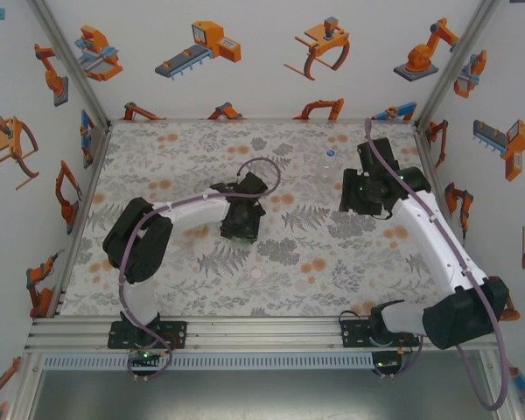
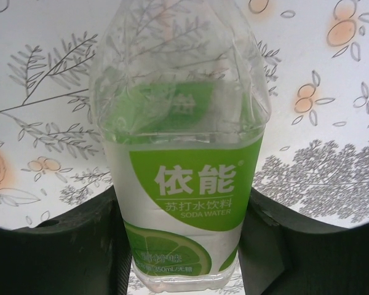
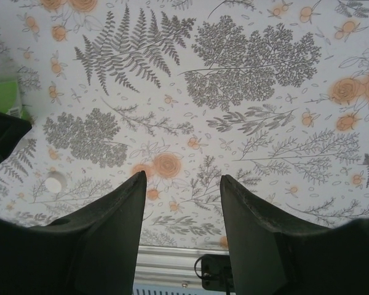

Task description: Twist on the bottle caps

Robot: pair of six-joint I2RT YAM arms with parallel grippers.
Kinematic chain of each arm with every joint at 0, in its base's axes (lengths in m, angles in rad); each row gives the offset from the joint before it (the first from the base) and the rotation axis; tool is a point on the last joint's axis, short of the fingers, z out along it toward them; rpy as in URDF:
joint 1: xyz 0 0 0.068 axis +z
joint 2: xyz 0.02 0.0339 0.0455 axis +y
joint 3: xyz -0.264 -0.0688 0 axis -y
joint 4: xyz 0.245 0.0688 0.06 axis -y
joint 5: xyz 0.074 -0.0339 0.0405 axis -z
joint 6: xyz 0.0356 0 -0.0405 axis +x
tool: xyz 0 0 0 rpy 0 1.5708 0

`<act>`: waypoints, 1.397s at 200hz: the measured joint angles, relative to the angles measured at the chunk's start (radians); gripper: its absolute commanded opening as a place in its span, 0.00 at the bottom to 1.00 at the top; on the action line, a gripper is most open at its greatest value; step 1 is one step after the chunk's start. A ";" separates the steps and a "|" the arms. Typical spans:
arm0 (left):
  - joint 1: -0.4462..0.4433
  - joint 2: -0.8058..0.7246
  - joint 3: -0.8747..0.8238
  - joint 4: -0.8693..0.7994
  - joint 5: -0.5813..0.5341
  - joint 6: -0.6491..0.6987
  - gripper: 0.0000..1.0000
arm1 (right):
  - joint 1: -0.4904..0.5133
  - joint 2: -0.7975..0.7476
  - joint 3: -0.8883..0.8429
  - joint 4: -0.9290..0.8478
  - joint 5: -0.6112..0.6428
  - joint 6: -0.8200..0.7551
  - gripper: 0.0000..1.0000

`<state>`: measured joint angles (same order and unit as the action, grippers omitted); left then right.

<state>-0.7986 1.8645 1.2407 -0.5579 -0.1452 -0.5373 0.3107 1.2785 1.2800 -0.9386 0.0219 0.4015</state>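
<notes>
Clear plastic bottle, green label

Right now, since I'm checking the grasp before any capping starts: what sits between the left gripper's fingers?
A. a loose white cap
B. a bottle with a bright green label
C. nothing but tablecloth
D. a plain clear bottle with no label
B: in the left wrist view the green-labelled bottle stands between the fingers of the left gripper, which close against its two sides.
</notes>
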 measured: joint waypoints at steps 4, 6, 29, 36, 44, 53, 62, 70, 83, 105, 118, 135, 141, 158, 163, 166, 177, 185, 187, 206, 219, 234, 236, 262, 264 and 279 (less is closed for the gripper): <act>0.000 -0.009 -0.006 0.001 -0.002 0.004 0.34 | 0.005 -0.005 0.000 -0.001 -0.003 0.003 0.49; 0.000 -0.014 -0.010 0.002 -0.003 0.008 0.33 | 0.008 -0.008 0.000 -0.002 -0.004 0.008 0.49; 0.000 -0.086 -0.044 0.021 -0.004 0.039 0.27 | 0.049 -0.037 -0.001 -0.017 -0.007 0.035 0.48; 0.000 -0.114 -0.055 0.032 -0.003 0.051 0.26 | 0.065 -0.047 -0.004 -0.020 -0.007 0.046 0.48; 0.000 -0.152 -0.068 0.047 0.000 0.063 0.24 | 0.084 -0.056 -0.007 -0.026 -0.006 0.059 0.48; 0.000 -0.195 -0.084 0.064 0.008 0.080 0.22 | 0.106 -0.066 -0.013 -0.027 -0.006 0.075 0.48; 0.000 -0.233 -0.098 0.083 0.014 0.092 0.21 | 0.134 -0.074 -0.020 -0.029 -0.003 0.093 0.48; 0.001 -0.272 -0.111 0.100 0.023 0.106 0.20 | 0.160 -0.080 -0.026 -0.031 -0.002 0.108 0.48; 0.001 -0.327 -0.128 0.123 0.043 0.129 0.19 | 0.207 -0.086 -0.038 -0.034 0.001 0.134 0.48; 0.001 -0.412 -0.148 0.153 0.094 0.174 0.12 | 0.293 -0.084 -0.062 -0.035 0.016 0.180 0.48; 0.001 -0.457 -0.151 0.161 0.123 0.200 0.11 | 0.346 -0.077 -0.074 -0.037 0.028 0.207 0.48; 0.002 -0.515 -0.151 0.169 0.157 0.231 0.08 | 0.421 -0.060 -0.087 -0.036 0.048 0.245 0.48; 0.003 -0.537 -0.152 0.171 0.170 0.241 0.05 | 0.444 -0.054 -0.093 -0.034 0.053 0.257 0.48; 0.008 -0.598 -0.161 0.178 0.205 0.268 0.00 | 0.509 -0.043 -0.126 -0.014 0.066 0.293 0.48; 0.008 -0.619 -0.167 0.185 0.218 0.278 0.00 | 0.528 -0.041 -0.138 -0.007 0.070 0.304 0.48; 0.008 -0.632 -0.172 0.187 0.225 0.284 0.00 | 0.539 -0.039 -0.147 -0.003 0.072 0.311 0.48; 0.011 -0.679 -0.196 0.204 0.251 0.303 0.00 | 0.578 -0.034 -0.177 0.013 0.078 0.335 0.48; 0.012 -0.718 -0.219 0.221 0.272 0.316 0.00 | 0.606 -0.027 -0.198 0.024 0.083 0.351 0.47; 0.012 -0.729 -0.226 0.225 0.278 0.319 0.00 | 0.612 -0.025 -0.201 0.026 0.084 0.354 0.48; 0.012 -0.813 -0.283 0.266 0.318 0.342 0.00 | 0.669 -0.007 -0.241 0.047 0.104 0.386 0.47; 0.012 -0.857 -0.310 0.287 0.333 0.351 0.00 | 0.705 0.005 -0.262 0.061 0.127 0.410 0.46; 0.012 -0.896 -0.323 0.307 0.348 0.358 0.00 | 0.736 0.012 -0.289 0.081 0.151 0.436 0.46; 0.012 -0.900 -0.325 0.312 0.349 0.359 0.00 | 0.741 0.012 -0.294 0.085 0.154 0.439 0.46; 0.012 -0.962 -0.334 0.355 0.354 0.361 0.00 | 0.770 0.018 -0.359 0.135 0.175 0.480 0.46; 0.012 -0.966 -0.335 0.357 0.354 0.361 0.00 | 0.771 0.018 -0.363 0.138 0.175 0.482 0.46; 0.012 -0.996 -0.338 0.380 0.355 0.361 0.00 | 0.773 0.029 -0.398 0.166 0.178 0.501 0.47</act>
<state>-0.7864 0.8688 0.9024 -0.1783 0.2096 -0.1761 1.0836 1.3075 0.8822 -0.7731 0.2001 0.9028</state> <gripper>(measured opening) 0.539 0.466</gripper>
